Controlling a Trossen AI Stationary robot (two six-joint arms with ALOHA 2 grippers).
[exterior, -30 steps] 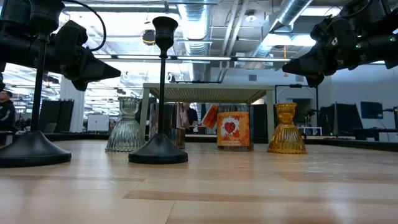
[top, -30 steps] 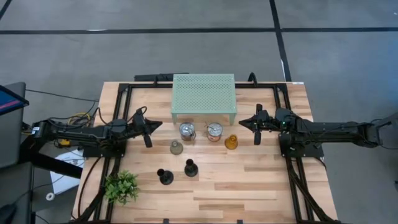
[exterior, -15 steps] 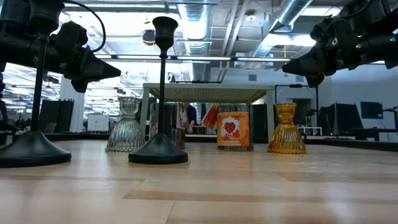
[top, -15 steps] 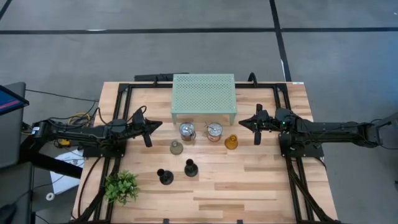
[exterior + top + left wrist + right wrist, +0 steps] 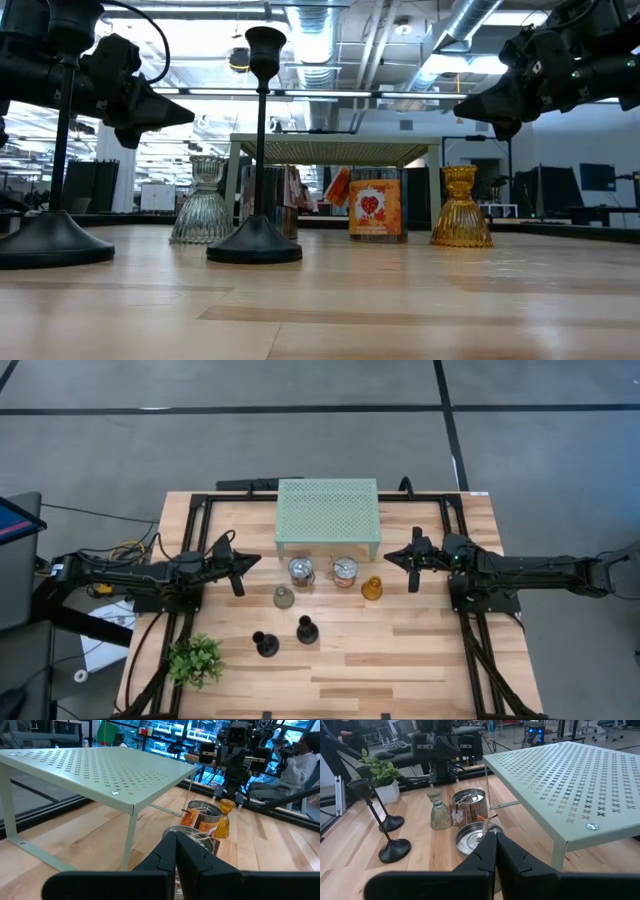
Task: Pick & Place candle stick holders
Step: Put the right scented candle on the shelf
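— Home, shop?
— Robotics lab or industrial workshop. Bare silver ventilation ducts and pipes (image 5: 470, 30) overhead, above both arms. Grey concrete floor with dark seams (image 5: 300, 410) around the pale wooden slatted table (image 5: 400, 660).
— Anything else?
— Desks with glowing monitors (image 5: 165, 727) beyond the left gripper's tip; seated person in a white top (image 5: 300, 765) off to its side.

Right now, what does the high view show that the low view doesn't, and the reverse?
Only the high view shows the plant and the rack's perforated top. Only the low view shows the room behind the table and the black holders' tall stems. Both show the amber holder, the left gripper and the right gripper raised, holding nothing.
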